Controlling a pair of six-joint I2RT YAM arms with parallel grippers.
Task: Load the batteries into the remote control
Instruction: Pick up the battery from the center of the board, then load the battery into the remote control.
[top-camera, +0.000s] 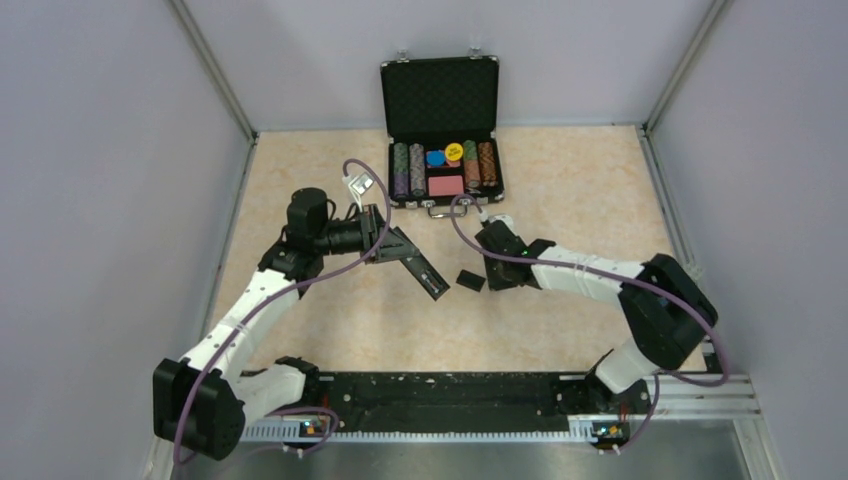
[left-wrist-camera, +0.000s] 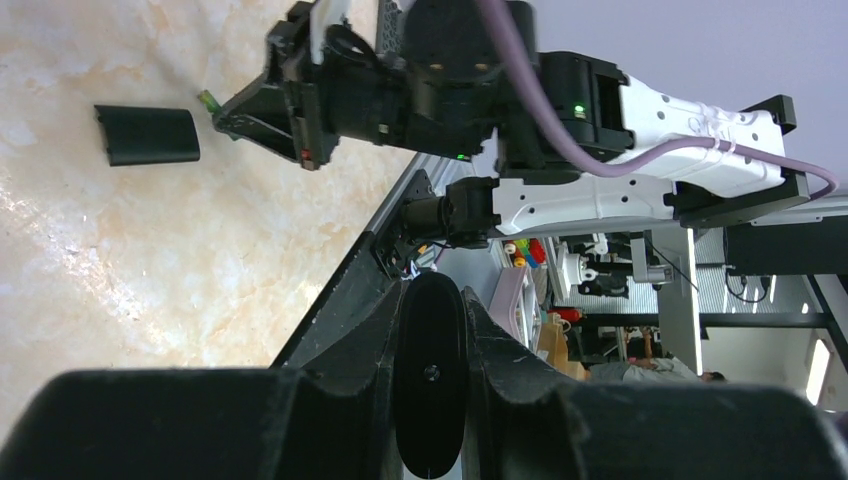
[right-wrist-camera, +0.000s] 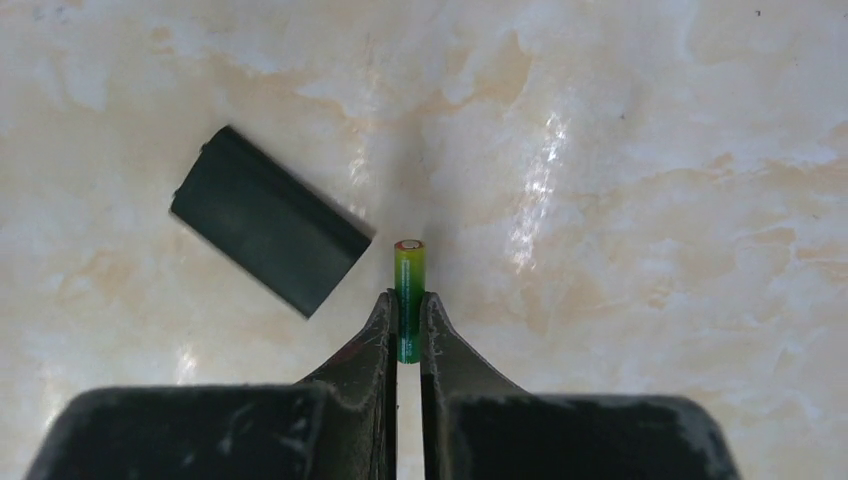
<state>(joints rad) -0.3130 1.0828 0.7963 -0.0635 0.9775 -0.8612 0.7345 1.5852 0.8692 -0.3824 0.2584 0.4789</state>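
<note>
- Remote control (top-camera: 425, 273) lies in the middle of the top view, a slim black bar that slants down to the right. Its upper end is pinched by the left gripper (top-camera: 393, 246).
- In the left wrist view we see the remote end-on at the bottom centre, with the fingers (left-wrist-camera: 372, 330) pressed against both of its sides.
- One battery (right-wrist-camera: 409, 268), green with a yellowish upper part, is at the centre of the right wrist view. The right gripper (right-wrist-camera: 408, 305) pinches its lower half, and its upper end sticks out past the fingertips.
- A small flat black cover (right-wrist-camera: 270, 233) lies on the table (top-camera: 570, 200) to the upper left of the battery, near it but apart.
- In the top view we see this cover between the lower end of the remote and the right gripper.
- An open black case (top-camera: 440, 95) with coloured chips stands at the top centre, well apart from both grippers.
</note>
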